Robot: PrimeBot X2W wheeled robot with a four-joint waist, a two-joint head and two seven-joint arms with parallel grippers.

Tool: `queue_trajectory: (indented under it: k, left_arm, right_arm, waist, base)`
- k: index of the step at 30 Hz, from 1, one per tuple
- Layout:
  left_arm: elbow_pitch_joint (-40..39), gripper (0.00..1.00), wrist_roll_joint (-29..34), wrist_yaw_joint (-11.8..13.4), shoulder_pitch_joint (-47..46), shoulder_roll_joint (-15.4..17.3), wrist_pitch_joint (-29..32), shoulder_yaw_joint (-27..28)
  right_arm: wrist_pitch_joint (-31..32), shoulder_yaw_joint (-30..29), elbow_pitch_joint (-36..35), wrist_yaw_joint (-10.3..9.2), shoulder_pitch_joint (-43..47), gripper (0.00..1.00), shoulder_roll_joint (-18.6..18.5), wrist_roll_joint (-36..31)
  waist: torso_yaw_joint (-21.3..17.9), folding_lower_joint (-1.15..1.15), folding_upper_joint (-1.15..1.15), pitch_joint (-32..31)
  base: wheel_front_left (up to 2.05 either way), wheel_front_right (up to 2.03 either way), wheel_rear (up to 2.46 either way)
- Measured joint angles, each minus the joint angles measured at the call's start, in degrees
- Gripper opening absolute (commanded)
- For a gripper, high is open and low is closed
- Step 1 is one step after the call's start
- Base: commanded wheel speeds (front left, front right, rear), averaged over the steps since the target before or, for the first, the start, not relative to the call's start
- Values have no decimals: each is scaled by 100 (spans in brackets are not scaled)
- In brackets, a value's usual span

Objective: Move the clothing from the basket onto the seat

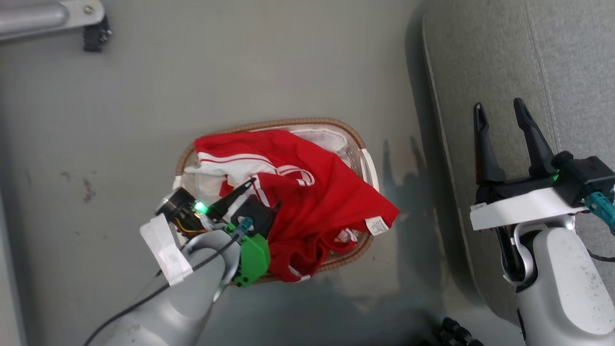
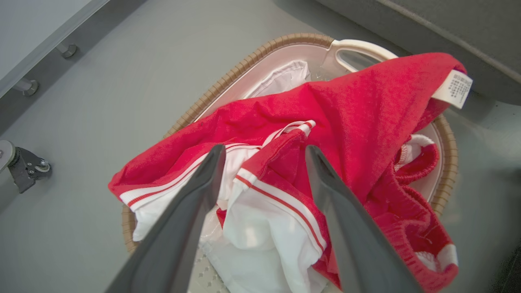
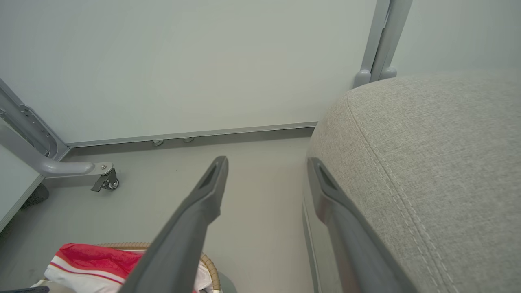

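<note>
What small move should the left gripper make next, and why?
Probably ease the left gripper down and close it: its open fingers frame a raised fold of the clothing, which lies in the basket, none yet on the seat.

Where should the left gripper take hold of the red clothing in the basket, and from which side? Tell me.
Best, I judge: grip the raised red-and-white striped fold of the clothing, near the heap's middle. Come from above: it stands proud of the basket, and the left gripper hangs over it with jaws open astride it.
</note>
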Motion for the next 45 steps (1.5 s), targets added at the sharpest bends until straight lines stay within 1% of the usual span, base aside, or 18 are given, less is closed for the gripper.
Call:
queue_trajectory:
  k: [3,7,14,21,22,23,24,25,26,32,38,45]
  left_arm:
    - [416,100,-70,0,-289,92,0,-261]
    - [766,100,-172,0,-604,167,0,-479]
    - [1049,100,-324,0,-1005,359,0,-506]
    - [1434,100,-369,0,-1201,372,5,-630]
    - [1468,82,-383,0,-1221,366,5,-641]
    - [1500,46,-417,0,-1238,357,5,-655]
    - [1528,29,-432,0,-1246,344,5,-678]
    - [1543,8,-467,0,-1248,321,5,-714]
    - [1549,0,-482,0,-1248,297,5,-738]
    - [1483,0,-735,0,-1190,191,5,-870]
    - [549,0,-1032,0,-826,205,4,-836]
    - [-576,0,-1214,0,-389,427,4,-869]
  right_arm:
    - [0,54,-7,0,-109,100,-1,96]
    - [0,170,-54,0,-230,100,0,205]
    - [0,269,-88,0,-335,100,0,399]
    - [0,434,-96,0,-350,100,0,513]
    - [0,444,-98,0,-350,100,0,519]
    - [0,453,-98,1,-351,100,0,535]
    - [0,465,-97,0,-351,100,0,553]
    - [0,475,-93,0,-350,100,1,554]
    - [0,477,-89,0,-350,100,1,554]
    - [0,443,-57,0,-340,100,2,449]
    - [0,321,-23,1,-237,100,3,243]
    - [0,207,64,1,14,100,7,-74]
  waist:
    - [-141,0,0,274]
    - [-352,0,0,599]
    - [-700,0,0,1069]
    - [-992,0,0,1366]
    - [-1019,0,0,1391]
    - [-1048,0,0,1417]
    - [-1074,0,0,1436]
    - [-1095,0,0,1447]
    - [-1105,0,0,1447]
    - [-1050,0,0,1319]
    - [-891,0,0,1023]
    - [-645,-1,0,480]
  base:
    - [0,0,0]
    - [0,0,0]
    - [0,0,0]
    - [0,0,0]
    - [0,0,0]
    - [0,0,0]
    - [0,0,0]
    - [0,0,0]
    - [0,0,0]
    - [0,0,0]
    - [0,0,0]
    - [0,0,0]
